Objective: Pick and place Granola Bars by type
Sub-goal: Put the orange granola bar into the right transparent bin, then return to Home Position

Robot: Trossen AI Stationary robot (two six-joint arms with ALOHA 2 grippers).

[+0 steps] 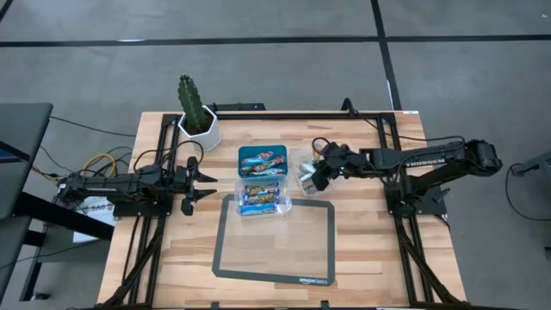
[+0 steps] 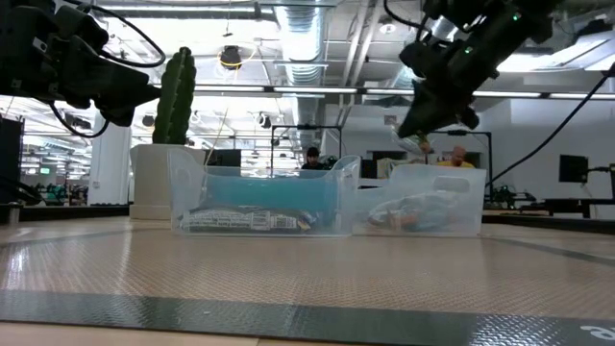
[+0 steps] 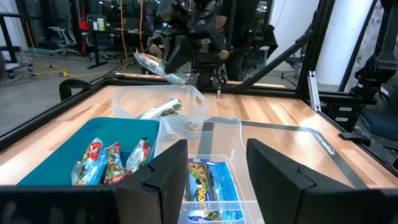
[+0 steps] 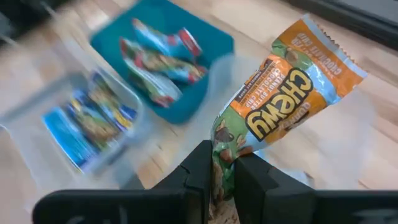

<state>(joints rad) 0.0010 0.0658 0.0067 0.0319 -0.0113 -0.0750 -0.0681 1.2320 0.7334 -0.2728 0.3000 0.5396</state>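
Note:
My right gripper (image 1: 315, 175) hovers over a clear tub (image 1: 304, 164) on the table's right of the teal tray (image 1: 263, 158), shut on an orange and green granola bar (image 4: 283, 87). That tub holds more such bars (image 3: 160, 110). The teal tray holds several multicolour bars (image 3: 112, 162). A second clear tub (image 1: 263, 197), nearer, holds blue bars (image 3: 211, 186). My left gripper (image 3: 214, 180) waits open at the table's left (image 1: 196, 182), touching nothing. My right gripper pinches the orange and green bar by one end of its wrapper (image 4: 219, 146) between its two fingers (image 4: 200, 171). The bar's body sticks out beyond the fingertips. It is lifted clear above the clear tub (image 2: 423, 207), as the low view shows (image 2: 419, 142).
A dark-edged mat (image 1: 275, 243) lies on the near half of the table. A potted cactus (image 1: 196, 110) stands at the far left, behind my left gripper. The tray and the two tubs sit close together at the middle. People show in the room beyond (image 2: 312, 159).

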